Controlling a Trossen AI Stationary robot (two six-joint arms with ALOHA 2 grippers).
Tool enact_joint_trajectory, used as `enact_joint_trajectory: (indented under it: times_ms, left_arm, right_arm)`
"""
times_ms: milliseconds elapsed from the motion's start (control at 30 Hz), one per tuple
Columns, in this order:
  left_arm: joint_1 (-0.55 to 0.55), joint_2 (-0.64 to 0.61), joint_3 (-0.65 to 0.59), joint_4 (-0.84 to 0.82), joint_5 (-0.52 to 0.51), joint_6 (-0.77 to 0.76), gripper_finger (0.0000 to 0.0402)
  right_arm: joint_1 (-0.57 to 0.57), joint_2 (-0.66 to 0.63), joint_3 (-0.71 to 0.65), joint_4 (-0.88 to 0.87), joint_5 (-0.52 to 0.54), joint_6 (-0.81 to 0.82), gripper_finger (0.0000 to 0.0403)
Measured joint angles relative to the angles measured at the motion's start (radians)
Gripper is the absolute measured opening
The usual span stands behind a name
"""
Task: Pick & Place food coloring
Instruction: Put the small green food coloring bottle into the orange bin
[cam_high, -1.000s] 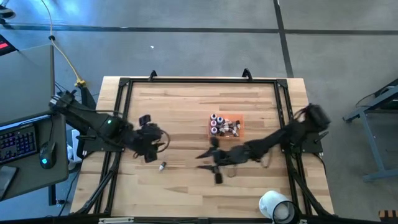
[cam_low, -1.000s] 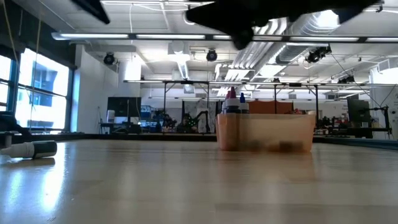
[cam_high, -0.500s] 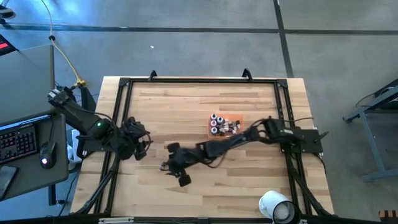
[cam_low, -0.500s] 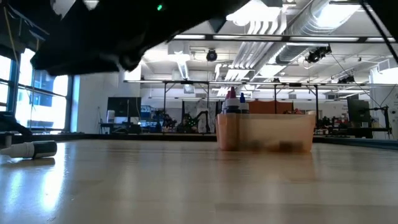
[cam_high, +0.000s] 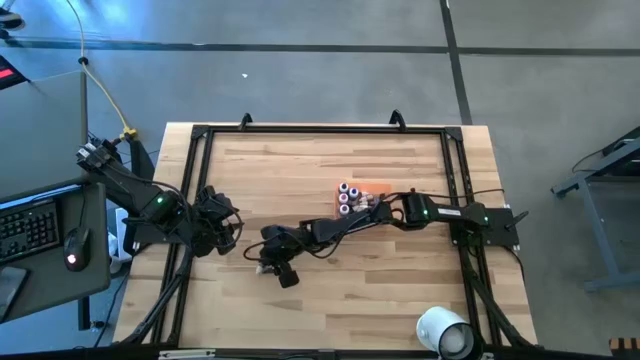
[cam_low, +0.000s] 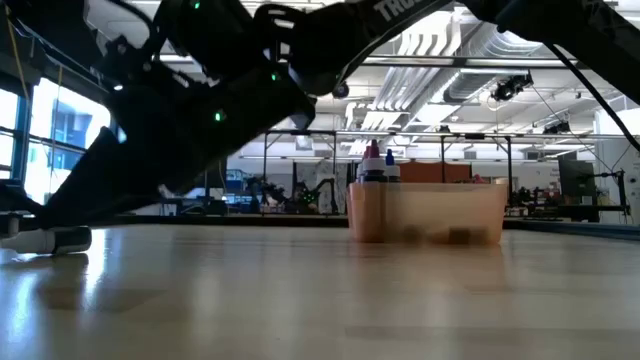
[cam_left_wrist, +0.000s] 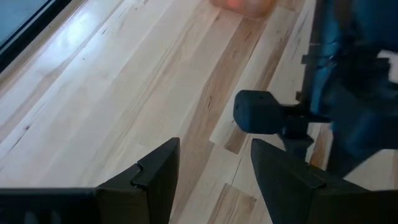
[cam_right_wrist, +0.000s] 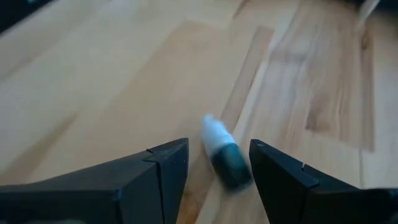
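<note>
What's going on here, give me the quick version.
The right gripper has reached across the table and is open over a small bottle lying on its side on the wood; it has not closed on it. The other little bottles are already in the orange tray further back. The left gripper is open and empty, waiting near the table's left edge. A white roll sits at the front right corner.

text: white letters "TRO", cut off | on: dark arm (cam_low: 390, 12) | view: low
</note>
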Motion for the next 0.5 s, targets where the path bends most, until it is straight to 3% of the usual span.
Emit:
enact_joint_trajectory:
  times_ms: [500]
  left_arm:
    - [0.000, 0.000, 0.000, 0.015, 0.001, 0.000, 0.0195]
  right_arm:
    - [-0.012, 0.007, 0.000, -0.061, 0.069, 0.068, 0.0158]
